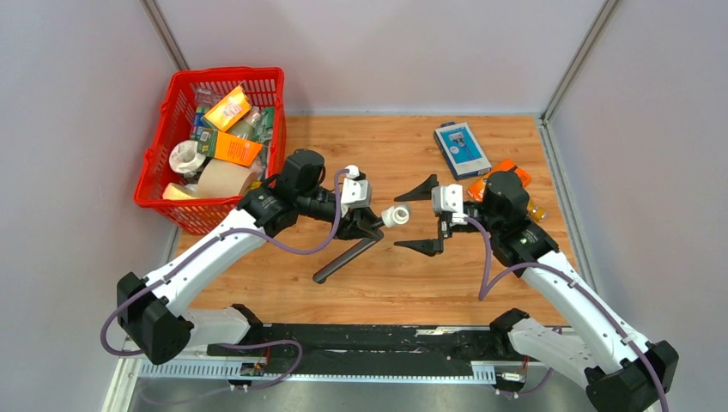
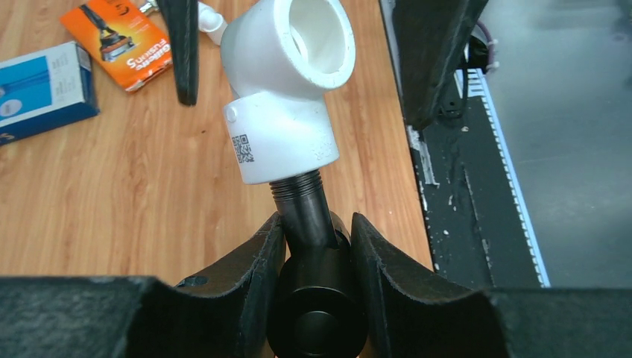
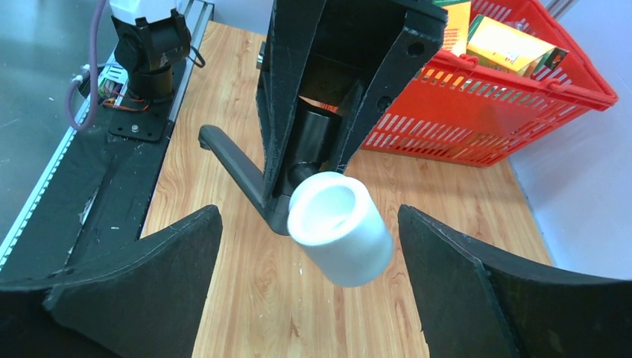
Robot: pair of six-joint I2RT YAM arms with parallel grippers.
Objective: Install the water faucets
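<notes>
Noting the right gripper [image 1: 424, 219] gaping wide, clasping nothing, one finger on either side of the white elbow fitting [image 1: 396, 215] and apart from it on both. Seeing the left gripper [image 2: 317, 257] clamping the dark faucet [image 2: 302, 212] by its thick body, just behind the threaded stub. Finding the fitting sitting on that stub with a few bare threads showing below its collar; judging it not yet screwed home.

Reading the key relation from the right wrist: facing the fitting dead ahead, centred between the fingers, open socket turned partly toward the camera, stub axis running roughly along the line from one gripper to the other. Judging the right arm the nearer, and the only free one, for closing on the fitting and turning it. Tracing the faucet's long rod slanting away toward the near left, well apart from the right fingers; unable to tell whether its tip is touching the table [image 1: 386, 146].

Checking surroundings: spotting the red basket [image 1: 223, 75] well apart at far left, a blue box [image 1: 461, 148] and an orange pack [image 2: 123, 41] lying beyond the right arm. Seeing nothing standing between jaws and fitting; minding only the left fingers [image 3: 283, 97] just behind it.
</notes>
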